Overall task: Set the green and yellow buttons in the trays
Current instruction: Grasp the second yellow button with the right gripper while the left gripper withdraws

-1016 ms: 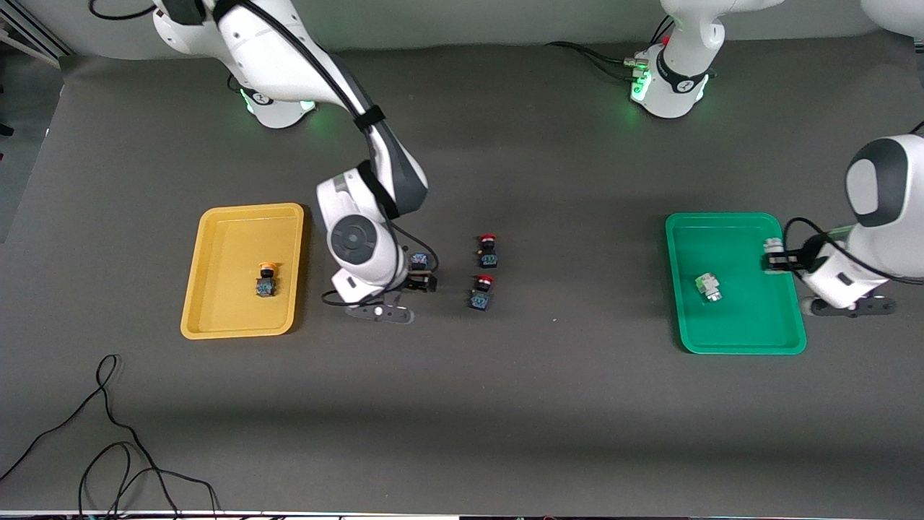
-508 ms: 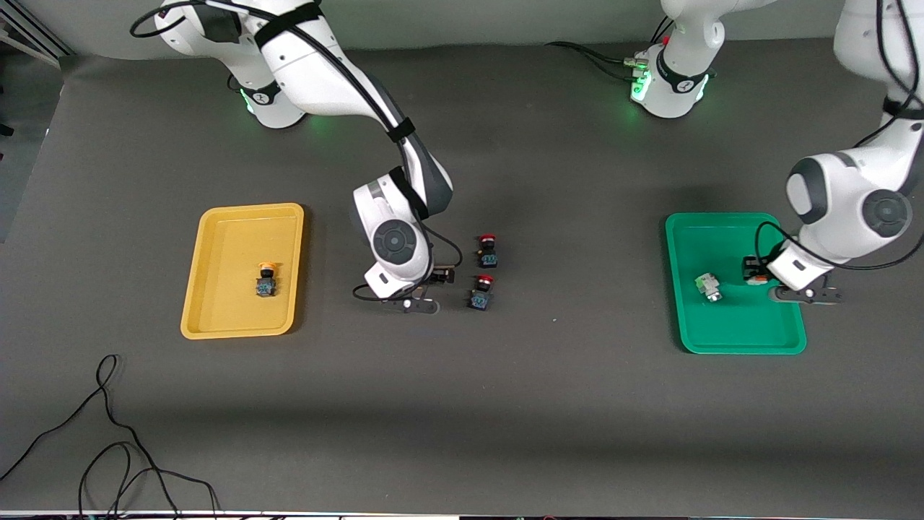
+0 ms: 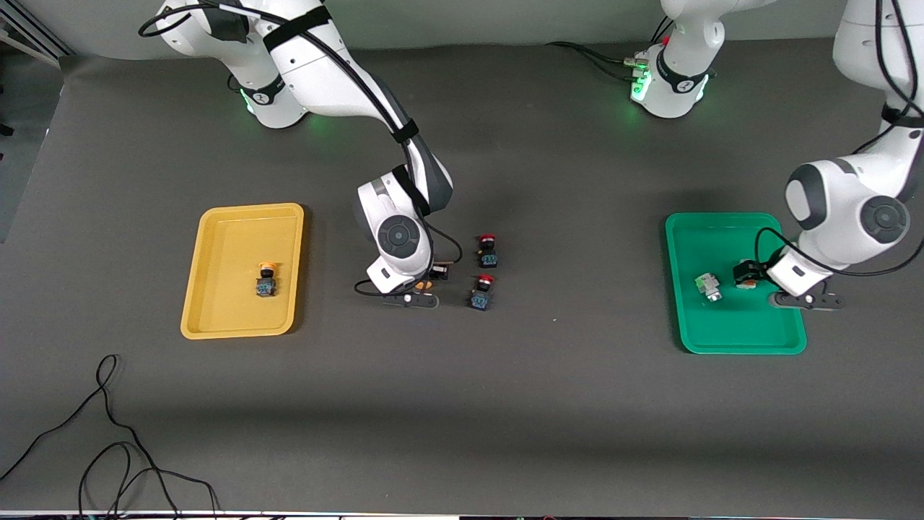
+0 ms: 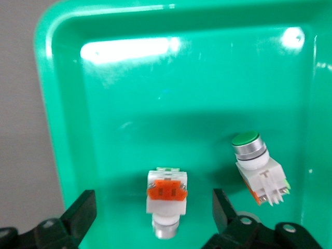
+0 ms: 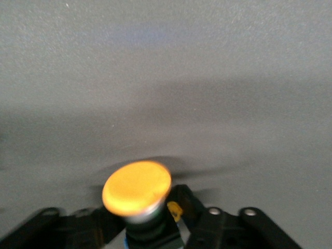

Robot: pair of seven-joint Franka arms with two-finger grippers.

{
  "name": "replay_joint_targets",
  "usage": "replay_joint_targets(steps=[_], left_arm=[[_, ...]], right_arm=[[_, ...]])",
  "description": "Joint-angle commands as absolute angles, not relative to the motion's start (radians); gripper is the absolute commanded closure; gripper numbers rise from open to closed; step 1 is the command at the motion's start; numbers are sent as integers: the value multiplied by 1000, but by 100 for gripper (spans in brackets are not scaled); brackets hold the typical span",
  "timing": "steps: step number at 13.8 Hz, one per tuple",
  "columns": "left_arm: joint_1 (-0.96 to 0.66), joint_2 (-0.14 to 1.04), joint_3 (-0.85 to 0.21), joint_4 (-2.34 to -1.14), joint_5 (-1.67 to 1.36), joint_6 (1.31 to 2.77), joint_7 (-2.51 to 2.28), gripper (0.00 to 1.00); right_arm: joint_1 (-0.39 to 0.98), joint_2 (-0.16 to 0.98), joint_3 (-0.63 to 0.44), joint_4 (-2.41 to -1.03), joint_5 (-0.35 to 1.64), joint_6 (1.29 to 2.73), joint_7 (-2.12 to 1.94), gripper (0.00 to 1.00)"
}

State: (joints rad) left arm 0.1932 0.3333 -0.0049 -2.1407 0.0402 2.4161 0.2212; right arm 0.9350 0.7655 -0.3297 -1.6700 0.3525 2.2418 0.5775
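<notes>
Left gripper [image 4: 150, 218] now released white button [image 4: 166, 199]; right gripper [image 5: 155, 223] now clenching yellow button [image 5: 137, 189]

The dark grey matte table cover [image 3: 548, 404] carries a shallow yellow plastic tray [image 3: 216, 318] and a shallow bright green plastic tray [image 3: 722, 339]. In the yellow tray lies a dark-bodied push-button with an orange-yellow round cap [image 3: 266, 280]; a second orange-yellow-capped button with a silver collar [image 5: 137, 189] shows in the right wrist view. Two dark-bodied buttons with red caps [image 3: 488, 251] have blue marks on their bases. In the green tray, a white-bodied button with a green cap and silver ring [image 4: 258, 168] lies beside a white-bodied button bearing an orange-red block [image 4: 166, 199]. The white robot arms [image 3: 339, 65] have dark grey joints, black cables and green-glowing bases. Black loose cables [image 3: 108, 448] curl on the cover.
</notes>
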Motion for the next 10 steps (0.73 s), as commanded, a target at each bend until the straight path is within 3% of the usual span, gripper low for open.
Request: replay_joint_targets(steps=[1, 5, 7, 10], left_arm=[[206, 285, -15, -1961, 52, 2129, 236, 0], [199, 207, -21, -1778, 40, 1837, 236, 0], [193, 151, -26, -1741, 31, 1740, 235, 0], [176, 60, -38, -1715, -38, 1628, 219, 0]], right_arm=[[931, 694, -345, -1692, 373, 2226, 569, 100], [818, 525, -348, -1689, 373, 2012, 425, 100], [755, 459, -363, -1692, 357, 1893, 329, 100], [752, 419, -509, -1695, 319, 1755, 114, 100]])
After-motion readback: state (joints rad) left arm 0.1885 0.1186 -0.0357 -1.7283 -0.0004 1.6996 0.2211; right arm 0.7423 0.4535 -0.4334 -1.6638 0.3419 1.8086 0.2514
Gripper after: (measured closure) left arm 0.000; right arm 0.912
